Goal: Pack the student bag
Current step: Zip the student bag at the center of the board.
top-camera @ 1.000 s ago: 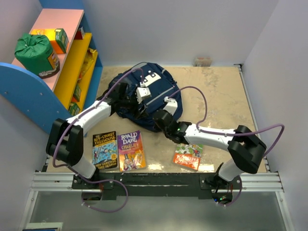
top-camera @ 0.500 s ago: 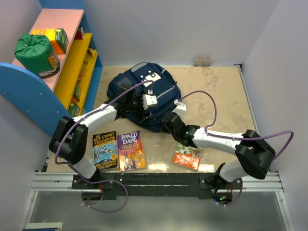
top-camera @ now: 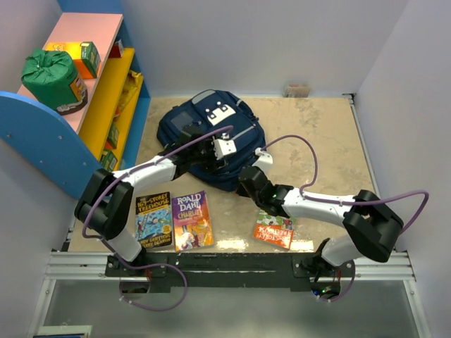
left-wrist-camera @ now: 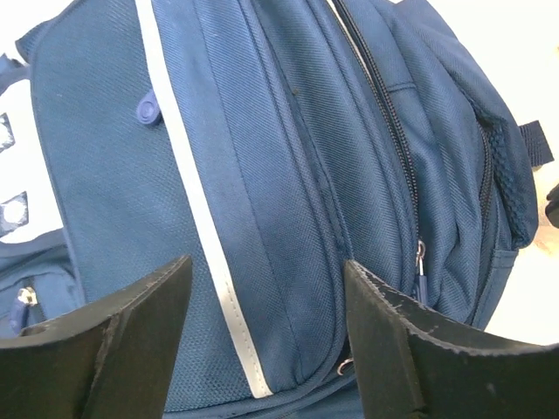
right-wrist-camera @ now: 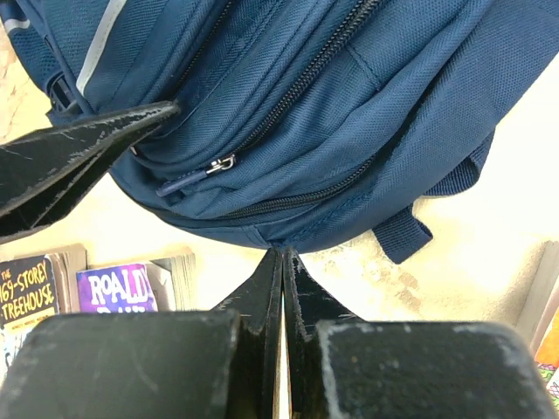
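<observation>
Three books [top-camera: 192, 220] lie near the student bag [top-camera: 180, 123]

"ROALD DAHL" on the purple book [top-camera: 192, 220]; "STOREY TREEHOUSE" on the left book [top-camera: 153, 219].

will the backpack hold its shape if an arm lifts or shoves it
Probably floppy: the navy backpack lies slumped, its fabric creased, so it would likely sag when lifted. Shoved, it may bunch up rather than slide.
</observation>
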`<state>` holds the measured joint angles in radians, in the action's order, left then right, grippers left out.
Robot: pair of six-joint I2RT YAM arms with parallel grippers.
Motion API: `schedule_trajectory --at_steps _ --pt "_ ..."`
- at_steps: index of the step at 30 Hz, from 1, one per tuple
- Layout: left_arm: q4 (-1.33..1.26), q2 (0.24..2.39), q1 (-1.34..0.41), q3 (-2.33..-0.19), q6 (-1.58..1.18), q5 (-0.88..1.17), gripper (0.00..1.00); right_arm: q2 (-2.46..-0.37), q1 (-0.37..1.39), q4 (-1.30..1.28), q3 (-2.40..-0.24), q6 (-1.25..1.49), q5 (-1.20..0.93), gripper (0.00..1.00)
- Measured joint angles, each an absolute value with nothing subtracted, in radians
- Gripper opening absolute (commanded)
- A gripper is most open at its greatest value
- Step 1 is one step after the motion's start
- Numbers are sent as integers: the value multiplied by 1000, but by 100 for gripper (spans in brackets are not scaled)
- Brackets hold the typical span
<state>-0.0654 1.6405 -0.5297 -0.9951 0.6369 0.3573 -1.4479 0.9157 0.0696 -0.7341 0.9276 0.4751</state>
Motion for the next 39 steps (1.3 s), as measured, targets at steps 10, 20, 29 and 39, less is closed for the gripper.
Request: schedule_trajectory --at_steps 10,20,29,39 --pt "-44 1661 -531 -1002 652 358 0 -1423 891 78 -728 928 451 14" --pt "119 1660 -525 -1165 572 372 0 -1398 881 76 -762 850 453 60" --pt "239 1633 -524 -1243 505 395 0 -1398 881 97 -823 830 407 70" --pt "342 1619 -573 -1326 437 358 0 -1422 889 102 -833 864 381 59"
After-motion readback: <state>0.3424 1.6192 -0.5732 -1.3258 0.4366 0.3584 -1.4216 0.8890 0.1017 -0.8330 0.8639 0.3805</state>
